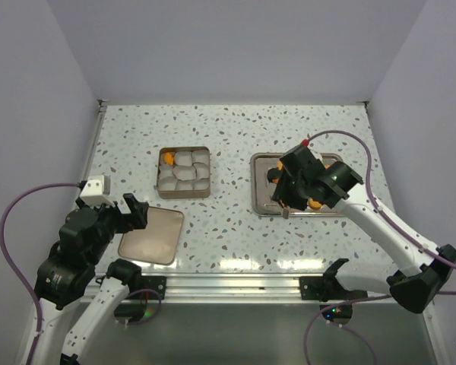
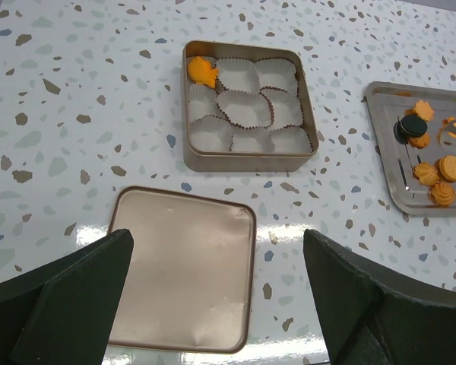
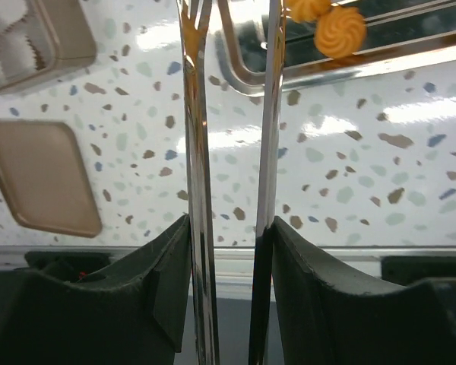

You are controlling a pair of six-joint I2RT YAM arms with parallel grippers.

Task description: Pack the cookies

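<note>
Several cookies (image 2: 441, 179), mostly orange with one dark one, lie on a metal tray (image 2: 381, 144) at the right; two orange ones show in the right wrist view (image 3: 340, 29). One orange cookie (image 2: 203, 71) sits in the top-left paper cup of the square tin (image 2: 247, 156), also seen from the top (image 1: 167, 158). My right gripper (image 3: 229, 228) is shut on metal tongs (image 3: 197, 152) and hovers over the tray (image 1: 255, 182); the tong tips are out of view. My left gripper (image 2: 217, 236) is open and empty above the tin's lid (image 2: 182, 266).
The tin (image 1: 156, 190) holds several white paper cups (image 2: 247, 106), all but one without a cookie. The lid (image 1: 152, 235) lies flat near the table's front-left edge. Walls close in the table at the left, back and right.
</note>
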